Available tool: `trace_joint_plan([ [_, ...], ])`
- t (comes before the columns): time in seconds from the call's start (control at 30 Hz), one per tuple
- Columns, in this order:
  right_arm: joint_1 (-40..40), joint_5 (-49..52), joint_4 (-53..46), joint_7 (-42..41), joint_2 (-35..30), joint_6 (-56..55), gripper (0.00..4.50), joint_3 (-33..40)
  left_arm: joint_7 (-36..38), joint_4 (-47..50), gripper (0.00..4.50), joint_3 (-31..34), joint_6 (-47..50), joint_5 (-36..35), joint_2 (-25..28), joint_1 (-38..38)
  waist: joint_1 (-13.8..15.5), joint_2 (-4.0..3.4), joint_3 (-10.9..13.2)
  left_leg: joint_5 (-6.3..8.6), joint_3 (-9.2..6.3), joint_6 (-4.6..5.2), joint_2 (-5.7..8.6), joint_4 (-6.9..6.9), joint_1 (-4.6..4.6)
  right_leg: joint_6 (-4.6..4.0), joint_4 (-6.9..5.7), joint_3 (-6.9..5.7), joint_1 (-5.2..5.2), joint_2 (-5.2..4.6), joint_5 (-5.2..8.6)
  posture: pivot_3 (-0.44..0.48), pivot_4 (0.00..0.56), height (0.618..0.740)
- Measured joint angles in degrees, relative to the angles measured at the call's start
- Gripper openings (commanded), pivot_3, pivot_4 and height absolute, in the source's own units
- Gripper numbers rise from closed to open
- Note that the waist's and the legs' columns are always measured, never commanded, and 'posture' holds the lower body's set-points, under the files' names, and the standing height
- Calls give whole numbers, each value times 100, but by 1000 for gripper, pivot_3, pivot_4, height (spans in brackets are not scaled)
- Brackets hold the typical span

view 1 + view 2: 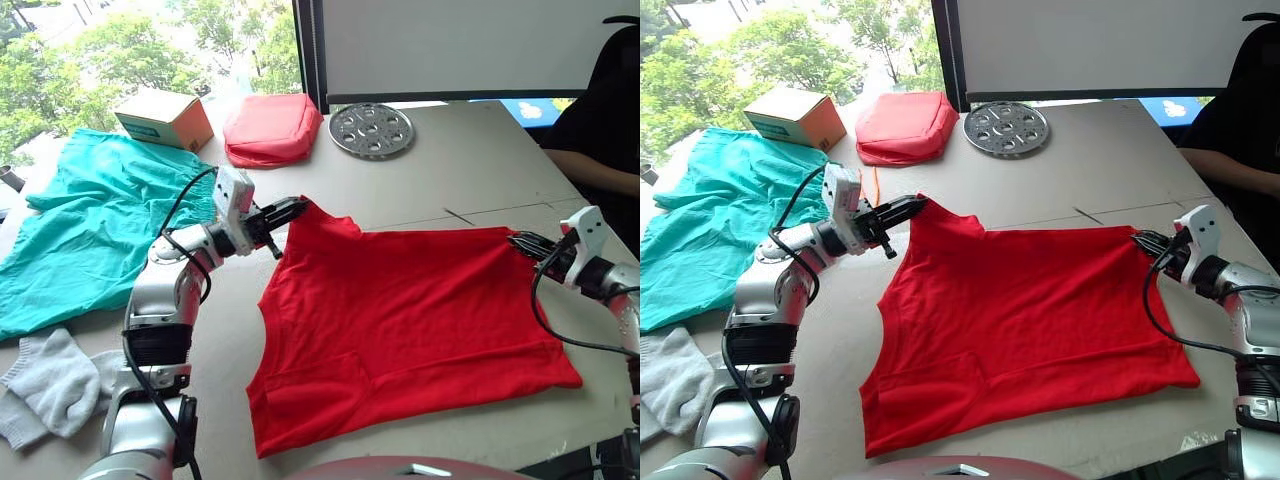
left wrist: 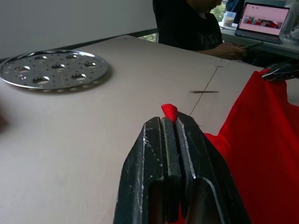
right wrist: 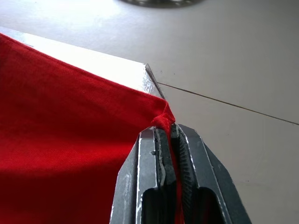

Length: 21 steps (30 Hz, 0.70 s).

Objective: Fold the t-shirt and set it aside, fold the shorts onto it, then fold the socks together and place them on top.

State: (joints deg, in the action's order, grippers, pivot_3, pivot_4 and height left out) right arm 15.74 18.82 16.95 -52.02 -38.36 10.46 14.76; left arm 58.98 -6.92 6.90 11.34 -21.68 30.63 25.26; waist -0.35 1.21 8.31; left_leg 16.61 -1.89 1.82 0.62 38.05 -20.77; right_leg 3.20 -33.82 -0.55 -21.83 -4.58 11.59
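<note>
— Nearest the robot, on its left, what lies on the table [image 1: 480, 170]?

— The grey socks [image 1: 50, 385] are bunched at the near left edge, just beside the lower hem of the teal shorts [image 1: 95, 225], which are spread out along the left side.

— And the red t-shirt [image 1: 400, 320]?

— It is laid out across the middle of the table, mostly flat, with both far corners held.

— Held how?

— The left gripper [image 1: 296, 208] has its black fingers pinched tight on the far left corner; in its wrist view a small tip of red cloth pokes out between the fingertips. The right gripper [image 1: 522, 243] is clamped just as tight on the far right corner, the fabric gathered into a small fold between its fingers [image 3: 187, 154].

— Is the cloth between them taut?

— The far edge dips just right of the left gripper, then runs fairly straight to the other.

— What sits beyond that?

— A salmon-red pouch [image 1: 272, 128] near the far edge, with a cardboard box [image 1: 163, 118] to its left and a perforated metal disc [image 1: 371, 130] to its right. A person in black [image 1: 605, 110] sits at the far right.
</note>
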Motion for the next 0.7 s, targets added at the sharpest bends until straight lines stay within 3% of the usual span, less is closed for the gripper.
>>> trace_joint_plan([
  [0.27, -592, 196, -143, -345, 53, -686, 64, 18, 733, 260, 0, -377, -2609, 652, 271, -968, 39, -5, 0, 6, 4, 11, -8, -8, -1, -3, 8, 8, -3, -42, 0, 0, 150, 740],
  [0.53, -1142, 444, -323, -478, 58, -966, 64, 211, 793, 163, 0, -527, -5037, 1086, 407, -1642, 118, -18, 2, 8, 6, 12, -13, -19, -1, -4, 16, 26, -6, -55, 0, 0, 150, 740],
  [0.7, -1540, 458, -370, -427, 75, -1081, 64, 211, 591, -489, 0, -542, -6621, 1534, 645, -1707, 119, -25, 0, 9, 9, 12, -14, -26, 1, -4, 17, 29, -12, -59, 1, 0, 150, 740],
])
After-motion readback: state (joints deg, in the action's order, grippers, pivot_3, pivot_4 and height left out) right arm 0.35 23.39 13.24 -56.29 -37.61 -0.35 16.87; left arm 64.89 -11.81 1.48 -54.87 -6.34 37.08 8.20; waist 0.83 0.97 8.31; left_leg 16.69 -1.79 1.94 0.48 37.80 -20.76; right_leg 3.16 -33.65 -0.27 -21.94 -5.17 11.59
